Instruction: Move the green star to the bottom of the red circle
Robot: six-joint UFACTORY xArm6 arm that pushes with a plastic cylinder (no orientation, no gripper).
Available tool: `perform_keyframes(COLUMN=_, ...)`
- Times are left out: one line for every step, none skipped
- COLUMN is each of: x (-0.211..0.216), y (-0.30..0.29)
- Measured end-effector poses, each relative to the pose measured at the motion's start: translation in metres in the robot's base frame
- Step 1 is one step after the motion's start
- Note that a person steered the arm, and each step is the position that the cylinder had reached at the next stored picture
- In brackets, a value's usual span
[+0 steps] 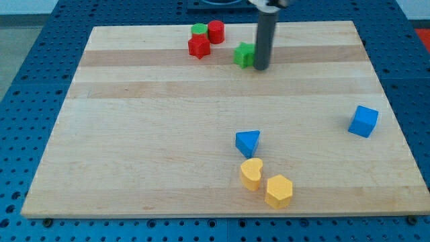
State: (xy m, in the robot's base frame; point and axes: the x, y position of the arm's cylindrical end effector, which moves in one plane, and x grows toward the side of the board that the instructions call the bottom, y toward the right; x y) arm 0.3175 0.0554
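The green star [243, 54] lies near the board's top, right of centre. My tip [261, 68] touches the star's right side, and the rod hides part of that side. The red circle [216, 31] stands up and to the left of the star, at the board's top edge. A green circle [199, 30] sits against the red circle's left side. A red star [199, 47] lies just below those two, left of the green star.
A blue triangle [248, 142], a yellow heart [252, 173] and a yellow hexagon [279, 191] cluster at the bottom centre. A blue cube [363, 121] sits near the right edge. The wooden board [134, 134] rests on a blue perforated table.
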Motion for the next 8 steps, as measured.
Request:
perform_keyframes(x=-0.024, y=-0.041)
perform_keyframes(x=-0.034, y=-0.044)
perform_keyframes(x=-0.034, y=-0.021)
perform_keyframes(x=-0.035, y=0.035)
perform_keyframes(x=-0.068, y=0.045)
perform_keyframes(x=-0.086, y=0.016)
perform_keyframes(x=-0.086, y=-0.026)
perform_keyframes(x=-0.084, y=-0.050)
